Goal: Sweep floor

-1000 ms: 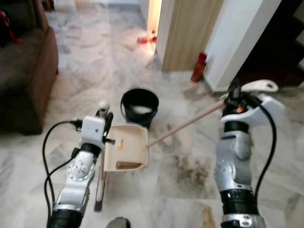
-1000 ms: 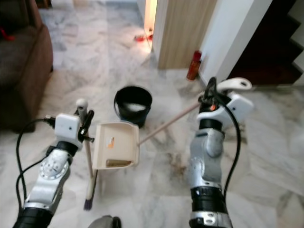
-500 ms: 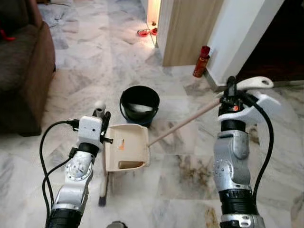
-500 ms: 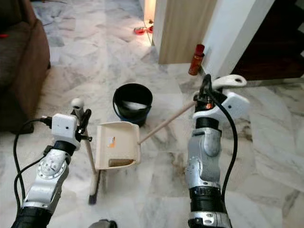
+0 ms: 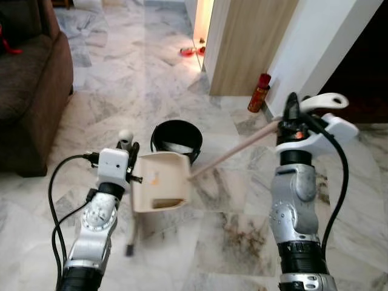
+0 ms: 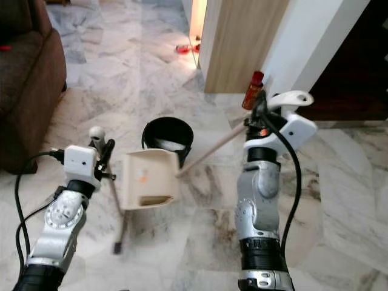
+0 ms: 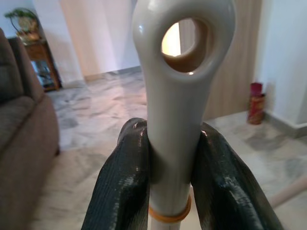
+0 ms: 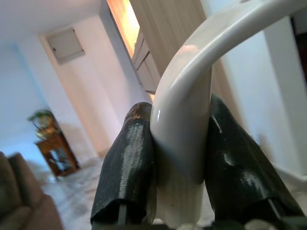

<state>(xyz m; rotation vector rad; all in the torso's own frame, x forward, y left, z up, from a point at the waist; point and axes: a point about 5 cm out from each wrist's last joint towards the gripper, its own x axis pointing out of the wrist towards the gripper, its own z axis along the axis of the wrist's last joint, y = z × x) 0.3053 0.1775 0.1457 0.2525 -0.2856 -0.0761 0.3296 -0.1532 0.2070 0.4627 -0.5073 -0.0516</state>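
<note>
Beige dustpan (image 5: 160, 180) lifted beside black bucket (image 5: 176, 137), its long handle pinched in right gripper (image 8: 178, 158), left gripper (image 7: 173, 167) clamped on broom (image 5: 127, 206), bristles down on marble floor (image 5: 230, 242), sofa (image 5: 27, 91) at left.

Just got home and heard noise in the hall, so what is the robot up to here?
It is bringing the dustpan to the bucket to empty it. The left gripper is shut on the broom handle; the right gripper is shut on the dustpan handle. The cream dustpan is held up between the arms, right beside a black bucket. A red bottle stands by the wall.
</note>
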